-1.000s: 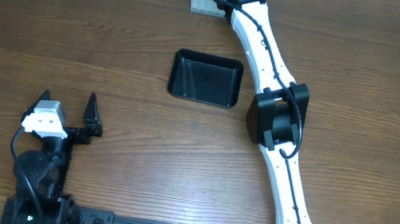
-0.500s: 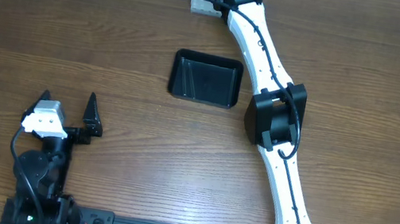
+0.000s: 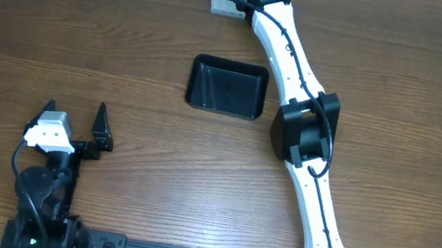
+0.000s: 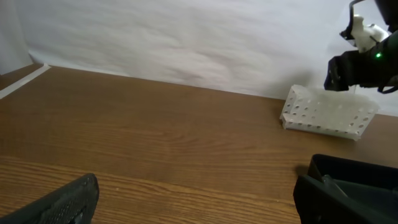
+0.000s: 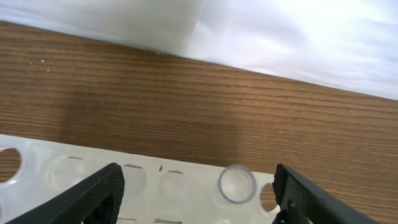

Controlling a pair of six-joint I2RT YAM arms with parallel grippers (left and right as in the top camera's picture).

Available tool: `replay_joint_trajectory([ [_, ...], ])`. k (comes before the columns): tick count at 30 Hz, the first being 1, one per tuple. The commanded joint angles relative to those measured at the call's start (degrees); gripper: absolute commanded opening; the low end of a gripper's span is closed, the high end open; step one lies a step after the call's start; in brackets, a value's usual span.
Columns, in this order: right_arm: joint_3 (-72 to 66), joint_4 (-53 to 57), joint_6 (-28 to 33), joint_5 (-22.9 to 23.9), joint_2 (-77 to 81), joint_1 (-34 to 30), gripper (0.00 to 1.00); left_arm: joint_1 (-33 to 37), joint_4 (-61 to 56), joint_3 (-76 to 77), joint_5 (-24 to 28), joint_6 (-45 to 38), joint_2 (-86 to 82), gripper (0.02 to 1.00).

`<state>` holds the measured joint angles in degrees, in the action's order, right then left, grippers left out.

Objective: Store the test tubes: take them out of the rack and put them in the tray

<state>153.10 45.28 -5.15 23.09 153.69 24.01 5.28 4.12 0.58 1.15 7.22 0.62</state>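
Right gripper [image 5: 198,194] has edged slightly farther out over the rack [image 5: 62,169] and stopped, jaws wide open either side of one test tube [image 5: 237,184] standing in its hole. Left gripper [image 3: 74,121] open, parked; tray [image 3: 230,64] near rack. Grasp likely next.

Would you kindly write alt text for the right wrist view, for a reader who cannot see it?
The right gripper hangs open above a white test tube rack, its black fingers either side of one clear test tube standing in a hole. Beyond lie the brown wooden table and a white backdrop.
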Motion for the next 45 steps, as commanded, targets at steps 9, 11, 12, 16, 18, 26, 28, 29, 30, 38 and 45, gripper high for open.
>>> replay_joint_trajectory([
  [9, -0.22, 1.01, 0.07, 0.57, -5.49, -0.15, 0.772, 0.26, 0.24, -0.24, 0.76, -0.83, -0.09, 1.0],
  [11, -0.22, 1.01, 0.07, 0.57, -5.44, -0.59, 0.77, 0.26, 0.24, -0.24, 0.76, -0.83, -0.09, 0.996],
  [12, -0.24, 1.01, 0.07, 0.57, -5.44, -0.81, 0.77, 0.26, 0.24, -0.24, 0.76, -0.83, -0.09, 0.996],
  [16, -1.09, 0.87, -0.15, 0.57, -5.44, -1.73, 0.77, 0.26, 0.24, -0.24, 0.76, -0.83, -0.09, 0.998],
  [18, -1.99, 0.79, -0.15, 0.57, -5.44, -2.01, 0.776, 0.26, 0.24, -0.24, 0.76, -0.83, -0.09, 0.998],
  [26, -4.5, 0.2, -0.15, 0.57, -5.44, -2.08, 0.772, 0.26, 0.24, -0.24, 0.79, -0.83, -0.09, 0.998],
  [28, -4.63, -0.2, -0.15, 0.57, -5.44, -2.08, 0.77, 0.26, 0.24, -0.24, 0.76, -0.83, -0.09, 0.996],
  [29, -4.66, -0.37, -0.15, 0.57, -5.44, -2.08, 0.768, 0.26, 0.24, -0.24, 0.76, -0.83, -0.09, 0.998],
  [30, -4.68, -0.59, -0.15, 0.57, -5.44, -2.08, 0.763, 0.26, 0.24, -0.24, 0.76, -0.83, -0.09, 0.998],
  [38, -4.96, -1.01, -0.15, 0.57, -5.42, -2.29, 0.68, 0.26, 0.24, -0.24, 0.76, -0.83, -0.09, 0.998],
  [45, -7.15, -3.13, -0.13, 0.57, -5.42, -2.34, 0.678, 0.26, 0.24, -0.24, 0.76, -0.83, -0.09, 0.996],
])
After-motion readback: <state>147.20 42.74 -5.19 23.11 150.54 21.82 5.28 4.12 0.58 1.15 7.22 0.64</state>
